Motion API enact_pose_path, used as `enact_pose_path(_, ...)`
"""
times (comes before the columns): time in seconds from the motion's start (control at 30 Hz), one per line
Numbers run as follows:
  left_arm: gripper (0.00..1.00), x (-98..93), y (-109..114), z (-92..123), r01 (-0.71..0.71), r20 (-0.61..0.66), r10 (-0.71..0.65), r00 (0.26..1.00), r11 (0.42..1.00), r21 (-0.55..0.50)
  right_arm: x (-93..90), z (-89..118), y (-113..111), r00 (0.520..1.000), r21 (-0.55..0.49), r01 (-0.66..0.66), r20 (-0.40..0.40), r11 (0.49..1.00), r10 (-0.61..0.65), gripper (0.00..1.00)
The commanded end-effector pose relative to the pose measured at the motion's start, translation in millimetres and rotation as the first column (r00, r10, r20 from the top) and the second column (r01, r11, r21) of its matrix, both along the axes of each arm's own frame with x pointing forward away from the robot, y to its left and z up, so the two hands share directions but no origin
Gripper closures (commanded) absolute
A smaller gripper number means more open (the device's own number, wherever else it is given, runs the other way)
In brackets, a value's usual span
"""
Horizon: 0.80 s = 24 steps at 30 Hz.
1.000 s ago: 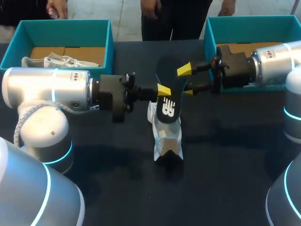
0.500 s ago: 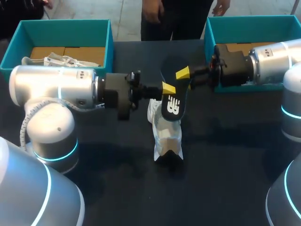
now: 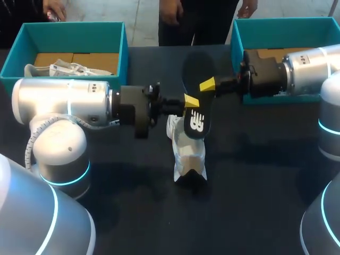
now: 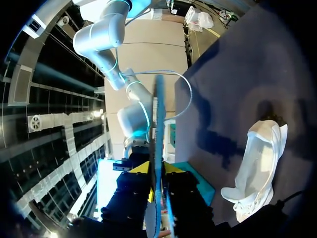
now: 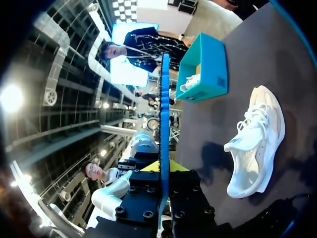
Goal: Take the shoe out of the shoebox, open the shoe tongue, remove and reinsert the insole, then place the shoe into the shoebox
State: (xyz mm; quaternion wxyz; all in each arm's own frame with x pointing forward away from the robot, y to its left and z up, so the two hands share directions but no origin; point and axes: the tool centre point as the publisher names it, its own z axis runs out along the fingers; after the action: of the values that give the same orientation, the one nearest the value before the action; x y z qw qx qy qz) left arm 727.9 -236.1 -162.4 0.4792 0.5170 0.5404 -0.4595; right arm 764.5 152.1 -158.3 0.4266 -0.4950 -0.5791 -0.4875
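While the left gripper (image 3: pixel 189 101) and right gripper (image 3: pixel 207 84) both pinched the flat black insole (image 3: pixel 197 118) at mid-frame, the white lace-up shoe (image 3: pixel 188 154) lay just below it | both long ways ran up-down | left gripper sat nearer.

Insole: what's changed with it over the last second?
The right gripper, open a second ago, closed on the insole, which the left gripper holds too; left arm and insole shifted slightly rightward. The shoe stayed put on the table.
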Motion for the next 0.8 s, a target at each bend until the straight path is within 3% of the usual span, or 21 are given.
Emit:
enact_pose_path(0.03, 0.00, -5.5, 6, 3, -0.001, -0.017, 0.002, 1.000, 0.999, 0.043, -1.9, -5, -3, 1.000, 0.006, 0.009, -0.004, 1.000, -0.009, 1.00)
enact_pose_path(0.43, 0.00, -2.6, 36, 12, 0.026, -0.083, -0.007, 0.996, 0.974, 0.223, 1.1, -23, -6, 0.999, 0.028, 0.022, -0.031, 0.999, -0.021, 1.00)
enact_pose_path(0.8, 0.00, 15.3, 57, 23, 0.095, -0.137, -0.025, 0.990, 0.846, 0.525, 3.7, -45, -6, 0.997, 0.019, 0.021, -0.073, 1.000, -0.020, 1.00)
